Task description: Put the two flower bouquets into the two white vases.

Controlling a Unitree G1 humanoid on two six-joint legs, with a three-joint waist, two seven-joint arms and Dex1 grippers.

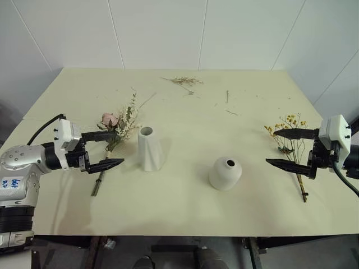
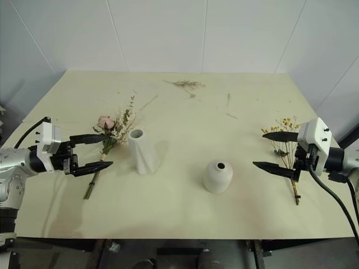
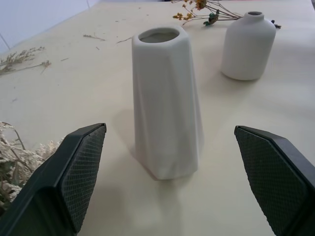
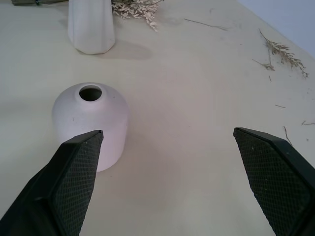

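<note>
The pink rose bouquet (image 1: pixel 115 126) lies flat on the table at the left, and my open left gripper (image 1: pixel 119 148) hovers over its stems, pointing toward the tall twisted white vase (image 1: pixel 150 148). This vase stands upright just right of the bouquet, and in the left wrist view it (image 3: pixel 167 98) sits framed between the fingers. The squat rounded vase (image 1: pixel 225 172) stands right of centre. At the right lies the bouquet of tiny yellow flowers (image 1: pixel 289 131), with my open right gripper (image 1: pixel 271 147) held above it, facing the squat vase (image 4: pixel 91 120). Neither gripper holds anything.
A loose dried brownish sprig (image 1: pixel 184 82) and a few stray stem bits lie at the back of the cream table (image 1: pixel 196 112). White walls close in behind the table. Its front edge runs near my arms.
</note>
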